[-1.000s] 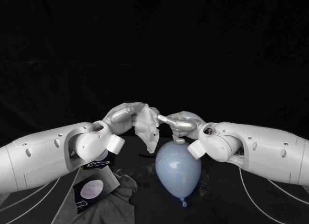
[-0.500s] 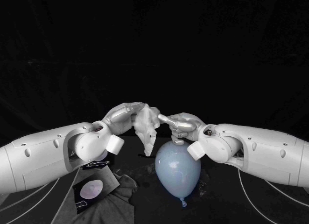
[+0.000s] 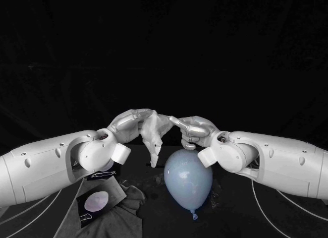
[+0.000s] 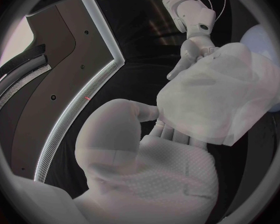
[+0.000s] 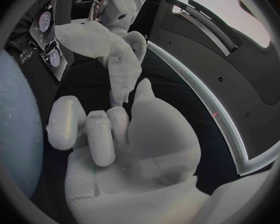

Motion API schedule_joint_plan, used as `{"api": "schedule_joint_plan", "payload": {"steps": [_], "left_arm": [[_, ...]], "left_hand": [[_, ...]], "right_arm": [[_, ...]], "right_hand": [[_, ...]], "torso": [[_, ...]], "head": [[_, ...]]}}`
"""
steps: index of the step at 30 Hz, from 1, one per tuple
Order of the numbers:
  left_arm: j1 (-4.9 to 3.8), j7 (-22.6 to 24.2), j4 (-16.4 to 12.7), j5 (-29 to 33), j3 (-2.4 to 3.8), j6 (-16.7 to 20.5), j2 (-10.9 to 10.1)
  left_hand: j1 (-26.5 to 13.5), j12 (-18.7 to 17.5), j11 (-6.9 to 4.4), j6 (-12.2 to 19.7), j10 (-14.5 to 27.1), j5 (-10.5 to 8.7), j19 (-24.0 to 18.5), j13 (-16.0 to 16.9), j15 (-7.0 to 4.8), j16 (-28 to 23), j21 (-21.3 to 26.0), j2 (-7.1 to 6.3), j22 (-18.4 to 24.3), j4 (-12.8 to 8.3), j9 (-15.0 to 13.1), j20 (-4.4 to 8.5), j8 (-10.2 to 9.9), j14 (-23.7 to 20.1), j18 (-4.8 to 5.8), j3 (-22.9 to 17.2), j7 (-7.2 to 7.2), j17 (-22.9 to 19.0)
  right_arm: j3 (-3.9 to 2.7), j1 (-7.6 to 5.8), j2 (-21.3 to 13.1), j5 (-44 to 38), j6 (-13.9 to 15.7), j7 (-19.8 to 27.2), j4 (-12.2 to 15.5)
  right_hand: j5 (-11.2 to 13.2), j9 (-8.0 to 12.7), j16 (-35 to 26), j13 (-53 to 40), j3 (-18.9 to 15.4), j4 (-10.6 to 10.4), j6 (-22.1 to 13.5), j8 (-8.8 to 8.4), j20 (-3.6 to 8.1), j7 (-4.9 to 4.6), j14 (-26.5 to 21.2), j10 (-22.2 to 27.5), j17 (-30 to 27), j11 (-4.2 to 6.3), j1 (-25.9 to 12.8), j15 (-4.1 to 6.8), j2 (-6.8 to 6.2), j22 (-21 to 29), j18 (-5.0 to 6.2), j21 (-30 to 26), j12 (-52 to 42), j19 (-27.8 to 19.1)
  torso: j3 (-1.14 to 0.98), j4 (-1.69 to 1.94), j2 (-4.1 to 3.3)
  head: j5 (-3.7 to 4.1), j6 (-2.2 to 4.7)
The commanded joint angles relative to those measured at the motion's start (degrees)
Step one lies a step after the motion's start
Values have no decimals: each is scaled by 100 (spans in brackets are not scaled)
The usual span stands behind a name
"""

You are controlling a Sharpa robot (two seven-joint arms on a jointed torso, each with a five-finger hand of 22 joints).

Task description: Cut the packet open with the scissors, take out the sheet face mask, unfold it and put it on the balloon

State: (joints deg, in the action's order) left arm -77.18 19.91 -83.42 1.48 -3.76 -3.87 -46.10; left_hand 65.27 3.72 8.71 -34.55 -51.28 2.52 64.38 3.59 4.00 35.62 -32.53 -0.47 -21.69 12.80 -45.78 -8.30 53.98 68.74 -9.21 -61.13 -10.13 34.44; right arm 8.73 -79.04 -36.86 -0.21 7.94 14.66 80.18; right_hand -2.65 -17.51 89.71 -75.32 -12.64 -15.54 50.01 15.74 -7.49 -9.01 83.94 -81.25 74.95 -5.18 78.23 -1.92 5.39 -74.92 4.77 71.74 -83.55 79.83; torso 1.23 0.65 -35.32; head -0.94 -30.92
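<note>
Dim scene: the tabletop [image 3: 232, 198] and background sink into black, while soft light leaves a faint sheen on the balloon [image 3: 188, 181]. Wrist views bend straight edges toward dark rims.

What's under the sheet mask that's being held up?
The balloon lies on the table below the sheet mask's hanging tip, offset toward the right robot hand. The mask hides some of the left robot hand's fingers.

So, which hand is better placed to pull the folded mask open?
Right, probably. The left hand anchors the sheet face mask by its bulk; the right hand seems to reach for its edge, close by the balloon.
</note>
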Motion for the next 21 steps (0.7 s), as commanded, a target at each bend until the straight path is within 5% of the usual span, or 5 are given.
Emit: {"api": "schedule_joint_plan", "payload": {"steps": [1, 8, 11, 16, 21], "left_arm": [[-5, 22, -9, -57, 9, -44, 7], [-5, 26, -5, -82, 9, -16, 4], [-5, 20, -5, -107, 9, -16, 1], [-5, 17, -5, -266, 9, 5, -5], [-5, 29, -17, -788, 9, 141, -22]], "left_hand": [[-58, -18, 6, 7, 51, 20, -45, 5, -3, 35, -56, 10, -23, -7, -2, -13, -38, 8, -86, -35, -118, 9], [-57, -20, 8, 8, 65, 20, -69, 3, -1, 52, -87, 9, -47, -9, 2, -15, -44, -5, -85, -39, -115, 13], [-55, -21, 9, 10, 79, 20, -80, 3, 0, 60, -101, 8, -58, -12, 4, -15, -47, -11, -85, -41, -114, 15], [-50, -25, 12, 15, 131, 19, -101, -1, 1, 86, -139, 4, -87, -16, 10, -17, -56, -15, -86, -41, -114, 20], [25, -37, 36, 29, 363, 19, -223, -12, 26, 117, -231, -20, -166, -46, 62, -37, -122, -111, -80, 62, -113, 16]], "right_arm": [[-10, 2, 21, 181, 80, 305, -2], [-17, 2, 27, 113, 304, 318, -1], [-19, 2, 24, 67, 435, 324, -3], [-23, 2, 17, 8, 653, 353, 12], [-35, 2, -17, -40, 913, 395, 55]], "right_hand": [[-11, -13, 29, -709, 20, 93, 89, 61, 10, 19, 606, -72, 1505, 56, 277, 76, 151, -1004, -91, 42, -7, 34], [-18, -86, 29, -895, 328, 627, 541, 316, 117, 231, 606, -294, 1505, 246, 1209, 218, 427, -1051, -123, 235, -166, 135], [-21, -180, 29, -979, 605, 1012, 723, 516, 229, 338, 606, -397, 1505, 352, 1640, 336, 510, -1082, -147, 355, -231, 207], [-20, -298, 29, -1039, 886, 1215, 692, 713, 293, 343, 606, -477, 1505, 374, 1644, 372, 586, -1106, -171, 452, -272, 265], [-20, -391, 29, -1093, 1294, 1466, 605, 906, 312, 339, 606, -536, 1505, 378, 1363, 380, 501, -1108, -175, 471, -307, 275]], "torso": [[1, 3, -2], [6, 0, 0], [6, 2, 0], [3, 3, 0], [3, -4, 0]], "head": [[-3, 2], [-4, 0], [-3, 4], [-6, 2], [-5, 0]]}}
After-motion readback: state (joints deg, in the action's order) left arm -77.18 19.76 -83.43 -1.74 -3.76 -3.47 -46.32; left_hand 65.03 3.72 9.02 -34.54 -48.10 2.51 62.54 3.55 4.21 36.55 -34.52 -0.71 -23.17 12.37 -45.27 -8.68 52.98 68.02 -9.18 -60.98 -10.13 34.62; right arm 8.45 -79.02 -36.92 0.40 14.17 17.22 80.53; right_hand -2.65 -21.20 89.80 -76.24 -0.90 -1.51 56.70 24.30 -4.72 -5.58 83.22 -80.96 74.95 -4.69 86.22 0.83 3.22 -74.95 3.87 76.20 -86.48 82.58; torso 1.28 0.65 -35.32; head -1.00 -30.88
